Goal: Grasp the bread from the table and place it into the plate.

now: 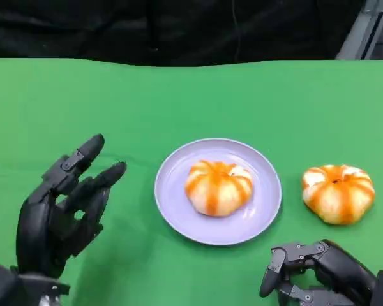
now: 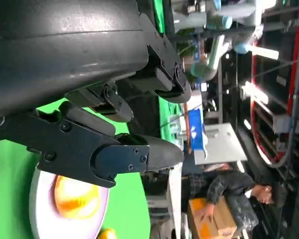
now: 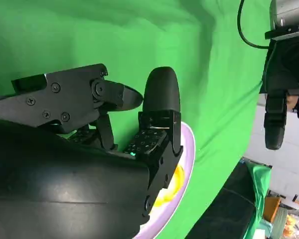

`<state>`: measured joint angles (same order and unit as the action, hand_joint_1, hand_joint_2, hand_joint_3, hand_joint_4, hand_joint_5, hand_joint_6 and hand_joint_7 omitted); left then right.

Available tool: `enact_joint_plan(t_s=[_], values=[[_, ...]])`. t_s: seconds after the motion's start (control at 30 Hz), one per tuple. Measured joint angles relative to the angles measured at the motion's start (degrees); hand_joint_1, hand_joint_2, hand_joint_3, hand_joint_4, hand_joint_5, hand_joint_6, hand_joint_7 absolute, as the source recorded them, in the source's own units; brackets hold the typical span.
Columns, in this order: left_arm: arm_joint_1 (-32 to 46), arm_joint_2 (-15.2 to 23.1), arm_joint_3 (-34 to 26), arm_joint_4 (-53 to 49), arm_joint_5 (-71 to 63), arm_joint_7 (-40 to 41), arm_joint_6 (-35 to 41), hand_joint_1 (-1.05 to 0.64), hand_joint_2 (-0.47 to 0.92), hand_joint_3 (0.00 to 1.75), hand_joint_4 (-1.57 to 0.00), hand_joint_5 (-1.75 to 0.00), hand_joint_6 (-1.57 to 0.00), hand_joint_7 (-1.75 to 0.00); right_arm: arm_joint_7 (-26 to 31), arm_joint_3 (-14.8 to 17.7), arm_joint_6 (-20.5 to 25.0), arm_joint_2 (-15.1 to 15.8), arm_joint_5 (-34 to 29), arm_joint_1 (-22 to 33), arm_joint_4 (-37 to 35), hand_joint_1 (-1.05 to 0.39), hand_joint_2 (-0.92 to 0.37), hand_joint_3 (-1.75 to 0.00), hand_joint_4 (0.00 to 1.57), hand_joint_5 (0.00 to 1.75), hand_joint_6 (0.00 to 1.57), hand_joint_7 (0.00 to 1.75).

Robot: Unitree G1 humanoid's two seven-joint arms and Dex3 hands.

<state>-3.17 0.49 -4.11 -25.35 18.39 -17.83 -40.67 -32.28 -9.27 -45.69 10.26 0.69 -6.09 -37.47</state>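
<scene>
We see left robot hand [image 2: 104, 99] empty, upper left | bread [image 2: 75, 197] on plate [image 2: 40, 219], lower left | person [image 2: 229, 191] lower right

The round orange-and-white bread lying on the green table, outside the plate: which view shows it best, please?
The head view: the round orange-and-white bread sits whole and unobstructed there, right of the lilac plate. The left wrist view catches just an orange sliver at the picture's edge.

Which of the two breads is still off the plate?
The bread on the green table, nearest the right hand; the other bread sits in the plate.
</scene>
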Motion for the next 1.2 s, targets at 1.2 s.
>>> enact_joint_plan(t_s=[1.2], values=[[0.21, -0.62, -5.04, -19.05, -0.18, -9.77, -7.74, -0.40, 0.92, 0.32, -0.78, -0.02, -0.65, -0.02, -1.17, 0.21, -0.81, 0.15, 0.55, -0.29, -1.20, -0.09, -0.92, -0.47, 0.69, 1.56, 0.80, 1.02]])
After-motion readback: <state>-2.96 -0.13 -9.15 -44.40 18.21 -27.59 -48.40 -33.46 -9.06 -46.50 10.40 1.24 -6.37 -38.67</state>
